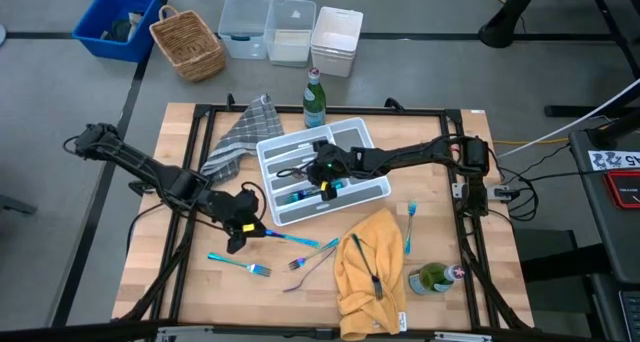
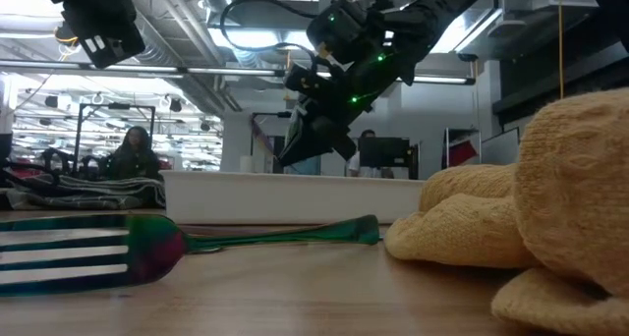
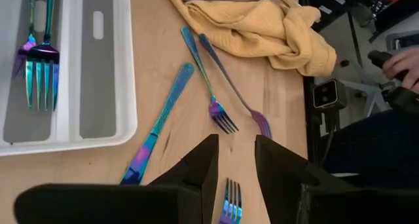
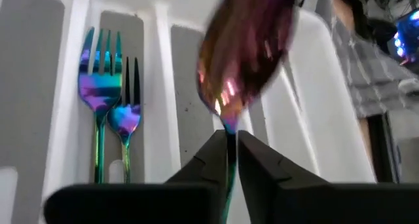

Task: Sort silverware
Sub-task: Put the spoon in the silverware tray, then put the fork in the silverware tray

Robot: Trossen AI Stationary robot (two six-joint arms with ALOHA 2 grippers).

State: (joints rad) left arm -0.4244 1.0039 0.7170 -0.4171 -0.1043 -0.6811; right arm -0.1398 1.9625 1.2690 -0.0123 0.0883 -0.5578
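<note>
Sorting is partly done: 2 forks point(image 4: 108, 96) lie in the white tray point(image 1: 372, 190), and the right gripper point(image 4: 229, 149) pinches a spoon point(image 4: 245, 47) by its handle above it. Roughly 5 pieces, as far as I can tell, wait on the table point(image 1: 150, 182); the left gripper point(image 3: 237, 162) hovers spread over loose forks point(image 3: 219, 109).

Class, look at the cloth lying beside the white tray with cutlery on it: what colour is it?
The cloth is mustard yellow, plain with no pattern; the high view shows it best.
</note>
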